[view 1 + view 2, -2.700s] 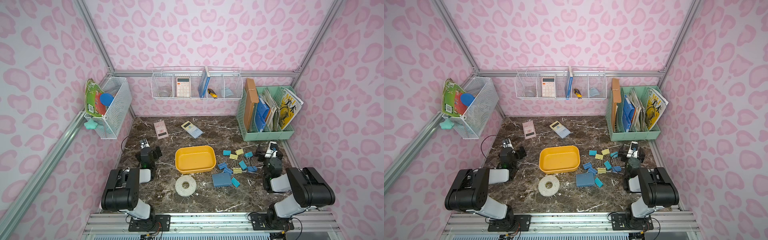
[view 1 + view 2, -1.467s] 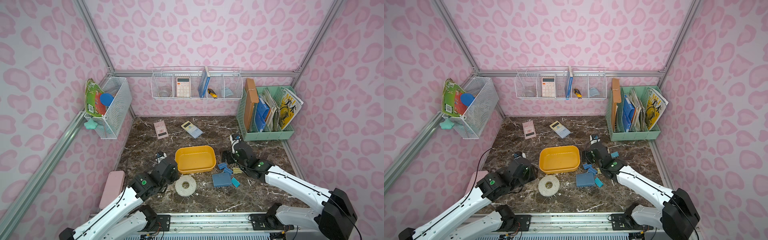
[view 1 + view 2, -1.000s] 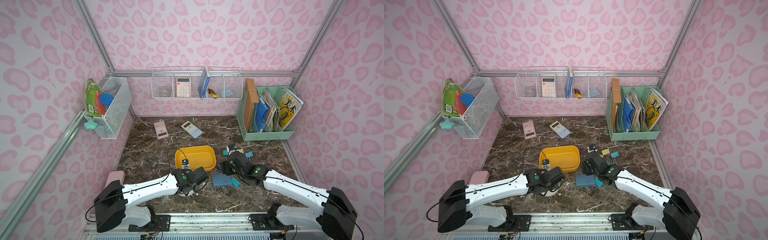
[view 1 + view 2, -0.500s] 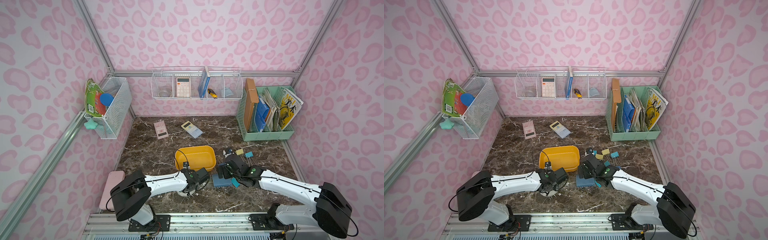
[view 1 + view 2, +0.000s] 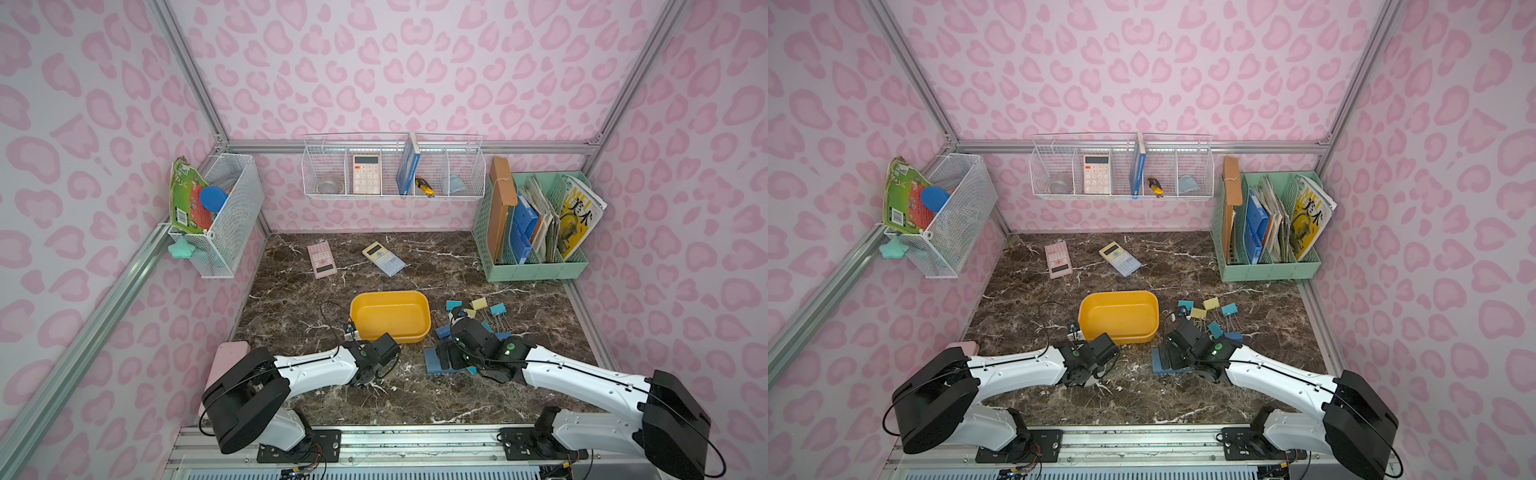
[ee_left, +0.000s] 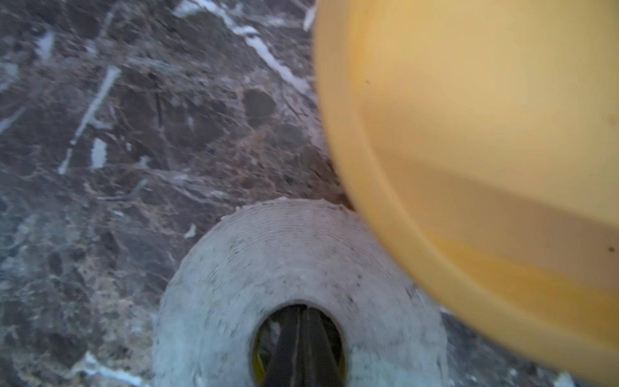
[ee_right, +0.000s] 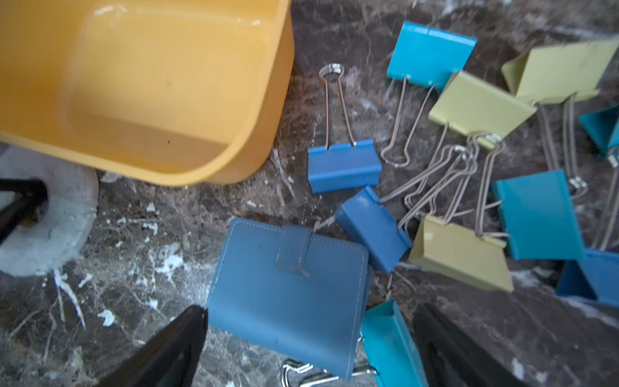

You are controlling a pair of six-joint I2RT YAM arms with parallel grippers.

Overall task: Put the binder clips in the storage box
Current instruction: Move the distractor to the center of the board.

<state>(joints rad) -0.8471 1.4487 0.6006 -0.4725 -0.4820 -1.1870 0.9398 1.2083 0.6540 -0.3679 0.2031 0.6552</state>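
Both arms have swung out from their folded rest at the near edge, and each now reaches in toward the middle of the marble tabletop [image 5: 415,270]. The storage box [image 5: 388,316] sits as before in the centre, open side up, with no clip inside it in both top views [image 5: 1118,313].

The left gripper [image 6: 301,335] is clenched, its two black fingers pressed together and poking down into the core hole of a white tape roll [image 6: 284,254]. The roll lies flat just beside the box's near-left corner. It grasps nothing.

The right gripper [image 7: 311,310] is released, its jaws spread wide. They straddle the near edge of a slate-blue wallet [image 7: 288,284] and a teal clip [image 7: 388,338] lying against the wallet's right side. Neither finger visibly touches them.

The binder clips [image 7: 469,251] lie scattered on the table to the right of the box, yellow, teal and darker blue, their wire handles tangled. The nearest to the box is a dark blue clip [image 7: 343,166], a little apart from the box's right wall. The wallet lies near-right of the box, on the near side of the heap.
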